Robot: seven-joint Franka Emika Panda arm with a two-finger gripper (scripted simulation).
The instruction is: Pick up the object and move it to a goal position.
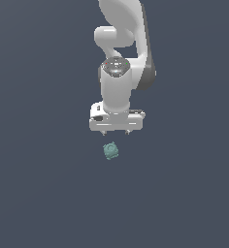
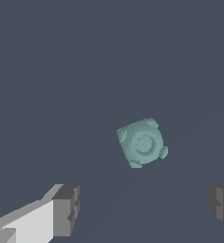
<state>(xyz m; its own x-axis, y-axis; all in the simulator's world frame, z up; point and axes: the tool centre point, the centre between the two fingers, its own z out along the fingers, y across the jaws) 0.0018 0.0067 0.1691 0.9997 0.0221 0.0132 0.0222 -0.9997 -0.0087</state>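
I see the white arm (image 1: pixel 121 58) coming down from the top of the exterior view, with its tool (image 1: pixel 115 132) pointing down at the flat dark grey-blue surface (image 1: pixel 43 193). Only the two short tips of the tool show below the wide white hand body, and they stand well apart, so I read the tool as wide open and holding nothing.

The object (image 1: pixel 110 150), a small teal-green lump with bumpy corners, lies on the surface just below the tool in the exterior view, a touch toward that view's left of the tool's middle. I cannot tell from that view how high the tool hangs over it, but the two do not touch.

In the wrist view I see the object (image 2: pixel 142 144) turned at a slant, its round mark facing the camera and knobs at its corners. The two grey fingertips (image 2: pixel 66 209) sit at either side of the picture, far apart, and the object lies beyond them, not between them.
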